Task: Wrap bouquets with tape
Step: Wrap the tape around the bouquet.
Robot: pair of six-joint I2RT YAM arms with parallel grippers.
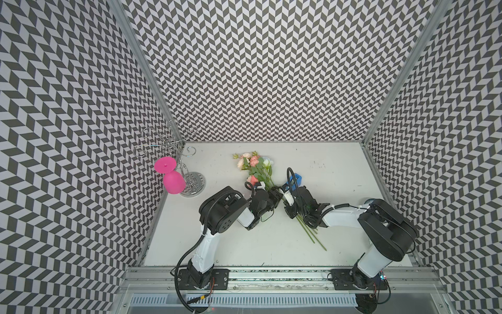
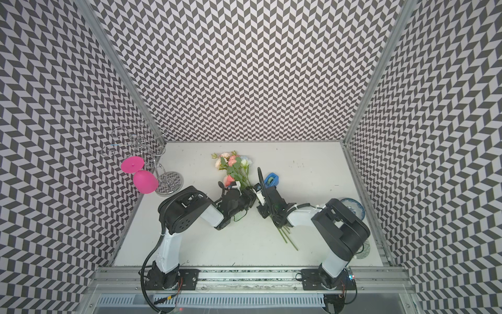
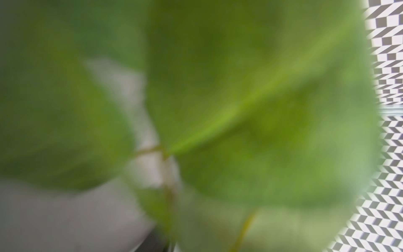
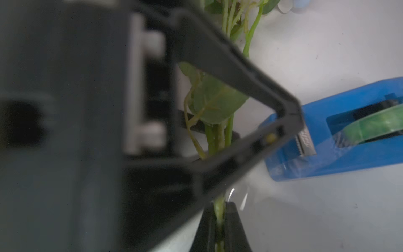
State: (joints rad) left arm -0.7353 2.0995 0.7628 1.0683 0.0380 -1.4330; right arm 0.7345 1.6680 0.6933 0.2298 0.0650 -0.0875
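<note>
Tightly closed, right jaws gripping bouquets (image 4: 214,102) (stems)

Blurred leaves (image 3: 239,109) fill nearly the whole left wrist view and hide the left gripper (image 1: 277,196), whose jaws are too small to read in the top views. The strip of table (image 3: 54,218) beside the leaves is out of focus too. In the right wrist view the left gripper (image 4: 290,119) has a dark, blurred body, the dispenser (image 4: 349,131) runs off the edge and the blooms (image 4: 284,6) are cut off. Whether that gripper's tips pinch tape (image 4: 370,128) cannot be told. 2 black fingers (image 4: 233,227) flanking the stems (image 4: 218,139) are cropped. In both top views the arms hide the bouquet (image 1: 258,171) mid-stem. In a top view 2 plates (image 2: 353,208) sit mostly behind the right arm (image 2: 339,231).
</note>
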